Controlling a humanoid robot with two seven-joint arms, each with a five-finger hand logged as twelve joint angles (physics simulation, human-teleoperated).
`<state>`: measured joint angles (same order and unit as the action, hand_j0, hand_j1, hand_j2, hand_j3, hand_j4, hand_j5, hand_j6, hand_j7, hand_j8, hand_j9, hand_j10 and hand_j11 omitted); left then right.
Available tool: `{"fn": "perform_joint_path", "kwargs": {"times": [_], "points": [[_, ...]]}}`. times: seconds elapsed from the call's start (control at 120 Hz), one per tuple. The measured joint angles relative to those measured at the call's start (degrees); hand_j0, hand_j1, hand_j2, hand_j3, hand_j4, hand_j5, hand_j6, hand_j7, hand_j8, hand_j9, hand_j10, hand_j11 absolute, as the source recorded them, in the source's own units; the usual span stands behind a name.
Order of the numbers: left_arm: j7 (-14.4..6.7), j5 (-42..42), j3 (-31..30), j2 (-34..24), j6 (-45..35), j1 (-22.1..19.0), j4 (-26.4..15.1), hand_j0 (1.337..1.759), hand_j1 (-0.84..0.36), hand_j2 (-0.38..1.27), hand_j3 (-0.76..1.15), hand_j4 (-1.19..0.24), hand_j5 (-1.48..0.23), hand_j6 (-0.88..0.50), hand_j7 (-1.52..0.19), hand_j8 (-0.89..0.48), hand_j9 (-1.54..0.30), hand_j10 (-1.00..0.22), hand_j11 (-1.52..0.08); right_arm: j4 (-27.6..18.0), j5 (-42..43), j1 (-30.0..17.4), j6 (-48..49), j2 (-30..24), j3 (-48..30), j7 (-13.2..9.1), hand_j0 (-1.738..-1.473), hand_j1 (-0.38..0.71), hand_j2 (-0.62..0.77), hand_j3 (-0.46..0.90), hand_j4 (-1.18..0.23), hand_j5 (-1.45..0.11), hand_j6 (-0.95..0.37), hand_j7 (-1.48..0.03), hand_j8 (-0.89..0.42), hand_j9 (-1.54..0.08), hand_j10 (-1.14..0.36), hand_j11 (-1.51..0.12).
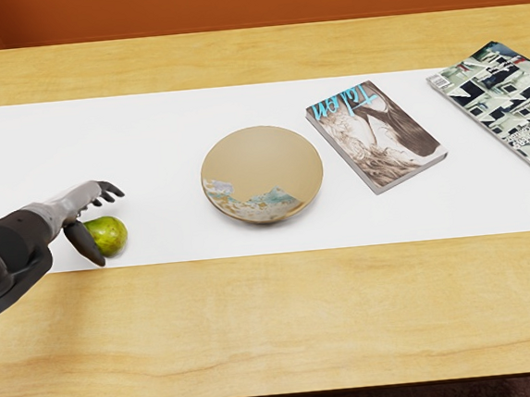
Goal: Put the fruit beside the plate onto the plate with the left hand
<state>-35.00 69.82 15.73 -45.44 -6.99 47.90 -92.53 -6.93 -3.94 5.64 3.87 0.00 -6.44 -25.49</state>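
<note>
A small green-yellow pear (110,235) lies on the white table runner, well to the left of the tan plate (261,174). My left hand (95,221) comes in from the left edge and sits right at the pear. Its fingers (106,190) stretch out above the fruit and the thumb (85,244) hangs down on the pear's left side. The hand is open and spread around the fruit without closing on it. The plate holds nothing. The right arm does not show.
A magazine with a woman's portrait (376,135) lies just right of the plate. A second magazine (507,103) lies at the far right. The white runner (150,153) crosses the wooden table (275,318).
</note>
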Motion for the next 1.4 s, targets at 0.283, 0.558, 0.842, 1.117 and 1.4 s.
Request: {"fn": "perform_joint_path", "kwargs": {"times": [0.283, 0.558, 0.842, 1.117, 1.4], "points": [[0.0, 0.0, 0.0, 0.5, 0.0, -0.1, 0.4, 1.658, -0.13, 0.17, 0.0, -0.35, -0.46, -0.35, -0.46, -0.35, -0.46, -0.35, -0.46, 0.0, 0.0, 0.2, 0.0, 0.0, 0.0, 0.0, -1.658, -0.35, 0.0, 0.0, 0.0, 0.0, 0.0, 0.0, 0.0, 0.0, 0.0, 0.0], [0.0, -0.1, 0.0, 0.6, 0.0, -0.1, 0.5, 1.657, -0.13, 0.14, 0.0, -0.4, -0.53, -0.4, -0.52, -0.4, -0.52, -0.4, -0.52, 0.1, 0.0, 0.3, 0.0, 0.0, 0.0, 0.0, -1.658, -0.35, 0.0, 0.0, 0.0, 0.0, 0.0, 0.0, 0.0, 0.0, 0.0, 0.0], [0.0, -0.1, 0.0, 0.8, 0.2, 0.0, 0.5, 1.657, -0.18, 0.17, 0.0, -0.46, -0.6, -0.46, -0.6, -0.46, -0.6, -0.46, -0.6, 0.1, 0.0, 0.4, 0.0, 0.0, 0.1, 0.0, -1.658, -0.35, 0.0, 0.0, 0.0, 0.0, 0.0, 0.0, 0.0, 0.0, 0.0, 0.0], [0.0, -0.4, 0.0, 0.7, 0.5, 0.0, 0.5, 1.656, -0.19, 0.17, 0.0, -0.53, -0.68, -0.41, -0.69, -0.48, -0.69, -0.53, -0.69, 0.1, 0.0, 0.5, 0.0, 0.0, 0.1, 0.0, -1.658, -0.35, 0.0, 0.0, 0.0, 0.0, 0.0, 0.0, 0.0, 0.0, 0.0, 0.0], [0.0, -0.7, 0.0, 0.8, 1.2, 0.2, 0.5, 1.654, -0.26, 0.26, 0.0, -0.48, -0.8, -0.33, -0.79, -0.41, -0.8, -0.6, -0.79, 0.1, 0.0, 0.4, 0.0, 0.0, 0.0, 0.0, -1.658, -0.35, 0.0, 0.0, 0.0, 0.0, 0.0, 0.0, 0.0, 0.0, 0.0, 0.0]]}}
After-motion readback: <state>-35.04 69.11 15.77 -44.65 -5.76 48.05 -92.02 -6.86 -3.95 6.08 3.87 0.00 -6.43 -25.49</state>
